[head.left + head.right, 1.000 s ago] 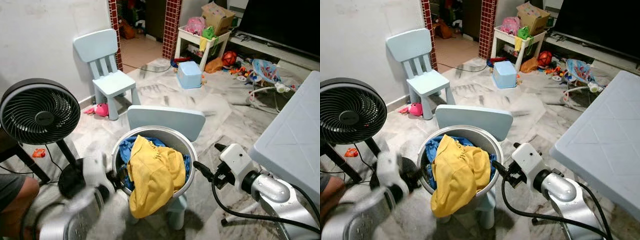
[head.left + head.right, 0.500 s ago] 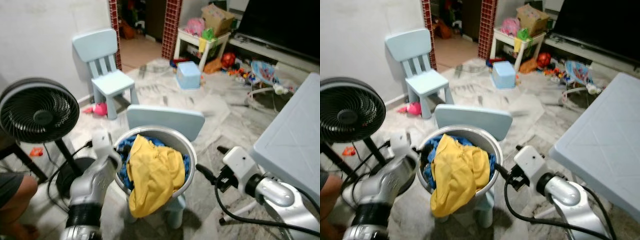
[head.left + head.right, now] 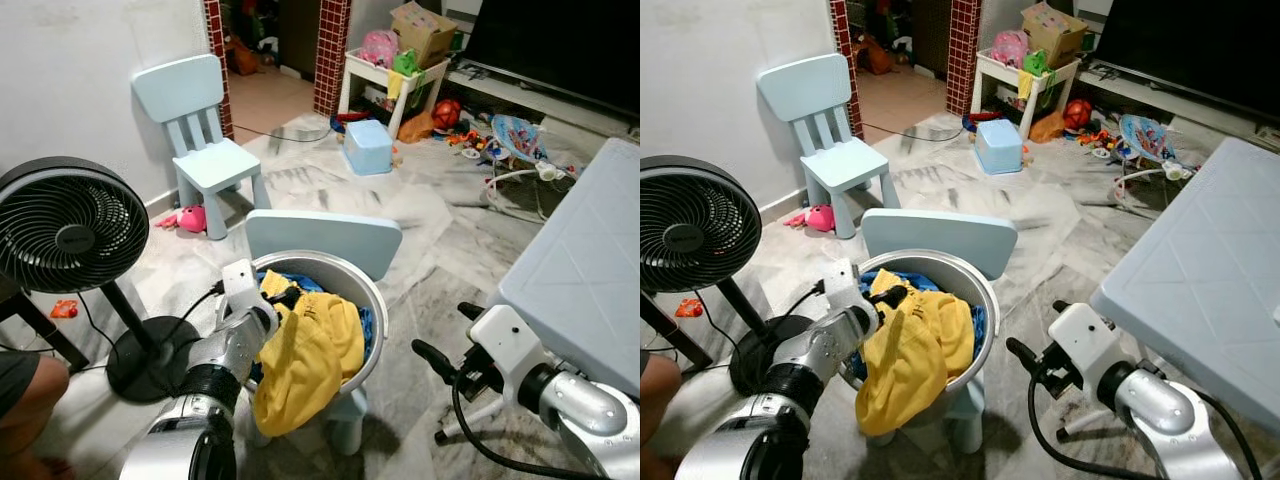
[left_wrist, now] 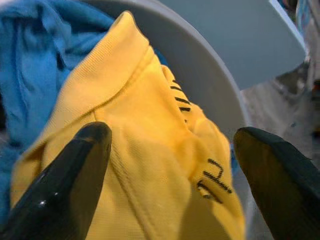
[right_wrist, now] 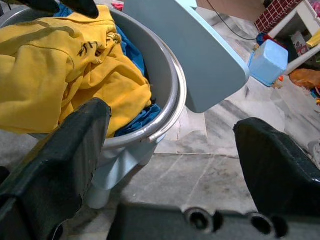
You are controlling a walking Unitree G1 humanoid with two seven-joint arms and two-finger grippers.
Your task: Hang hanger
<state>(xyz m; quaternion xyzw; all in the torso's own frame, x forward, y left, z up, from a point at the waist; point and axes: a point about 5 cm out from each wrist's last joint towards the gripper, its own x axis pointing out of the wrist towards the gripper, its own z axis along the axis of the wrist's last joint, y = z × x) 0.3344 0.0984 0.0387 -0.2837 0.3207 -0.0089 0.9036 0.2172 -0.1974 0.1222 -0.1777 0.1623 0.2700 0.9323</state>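
Hanger is nowhere I can pick out; if one lies in the bucket (image 3: 372,300) at the centre of the frame, the laundry hides it. My left gripper (image 3: 283,297) hovers over the bucket's near-left rim, fingers spread wide above the yellow shirt (image 3: 305,355). My right gripper (image 3: 440,340) waits lower right, also wide, well apart, so the left is nearer. The left wrist view shows the shirt's collar and black print straddled by my fingers (image 4: 65,185), with blue cloth (image 4: 30,65) beside it.
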